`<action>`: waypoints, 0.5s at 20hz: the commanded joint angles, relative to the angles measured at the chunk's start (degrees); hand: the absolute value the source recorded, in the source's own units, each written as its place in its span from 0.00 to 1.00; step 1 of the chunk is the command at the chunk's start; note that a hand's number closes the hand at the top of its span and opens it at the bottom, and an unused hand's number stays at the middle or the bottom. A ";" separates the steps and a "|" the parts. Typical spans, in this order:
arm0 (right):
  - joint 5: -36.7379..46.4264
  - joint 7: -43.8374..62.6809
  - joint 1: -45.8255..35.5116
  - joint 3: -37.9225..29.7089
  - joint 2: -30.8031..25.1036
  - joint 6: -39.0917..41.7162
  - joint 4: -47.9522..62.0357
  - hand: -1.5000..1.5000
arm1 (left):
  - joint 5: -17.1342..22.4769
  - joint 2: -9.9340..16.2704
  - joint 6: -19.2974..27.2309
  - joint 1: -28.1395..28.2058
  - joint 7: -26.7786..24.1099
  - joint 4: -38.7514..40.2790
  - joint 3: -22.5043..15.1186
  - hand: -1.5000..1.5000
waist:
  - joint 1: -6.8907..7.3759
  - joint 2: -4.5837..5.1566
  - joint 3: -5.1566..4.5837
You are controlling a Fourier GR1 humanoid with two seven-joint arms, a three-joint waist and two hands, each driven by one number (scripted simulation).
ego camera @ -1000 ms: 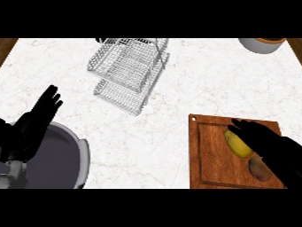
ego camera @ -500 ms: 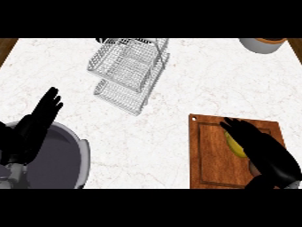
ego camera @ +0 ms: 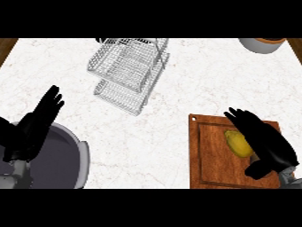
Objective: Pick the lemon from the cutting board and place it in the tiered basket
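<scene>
The yellow lemon lies on the brown wooden cutting board at the lower right. My right hand lies over the lemon's right side, fingers stretched toward the board's far edge and thumb down near the front; only the lemon's left part shows. The white wire tiered basket stands at the counter's upper middle, far from the lemon. My left hand rests open at the lower left, fingers up, holding nothing.
A grey round pot sits at the lower left, under my left hand. A white bowl with an orange rim stands at the top right corner. White marble counter lies between the board and the basket.
My right hand has slid forward over the cutting board and now covers the lemon's right side. The left hand, basket and lemon have stayed put.
</scene>
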 commanded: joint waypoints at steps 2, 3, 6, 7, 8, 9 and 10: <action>3.78 -0.30 2.14 0.50 0.16 2.66 0.35 0.00 | -1.46 -0.80 -2.04 1.55 -1.87 0.82 1.23 0.50 | -0.06 0.00 -0.07; 2.97 -2.24 -4.24 0.01 -0.23 5.20 7.26 1.00 | -1.33 -1.29 -1.46 -3.02 -1.11 4.01 1.24 0.50 | 0.15 0.15 -0.06; 1.06 -3.62 -0.61 -0.26 -0.89 9.57 3.24 1.00 | -2.00 -2.12 -0.60 -2.03 -0.47 3.85 2.27 0.50 | -0.16 0.02 -0.07; 6.38 -2.72 -2.94 2.93 1.63 5.89 7.29 1.00 | -3.68 -2.73 -1.34 -0.50 -3.48 4.35 0.84 0.50 | 0.09 0.06 -0.07; 7.93 -3.72 -0.51 3.62 0.65 3.94 6.62 1.00 | 0.08 0.14 -2.94 -0.51 3.47 -1.85 3.00 0.50 | 0.18 -0.02 -0.04; 8.46 -5.68 0.23 2.66 0.40 2.51 6.43 1.00 | -2.63 -1.57 -3.30 1.46 -1.70 0.80 1.87 0.50 | 0.03 0.01 -0.06; 8.53 -6.37 -4.75 1.37 1.40 4.32 9.97 1.00 | -2.72 -2.75 -1.35 -1.78 2.64 -0.05 1.77 0.50 | 0.12 0.04 -0.05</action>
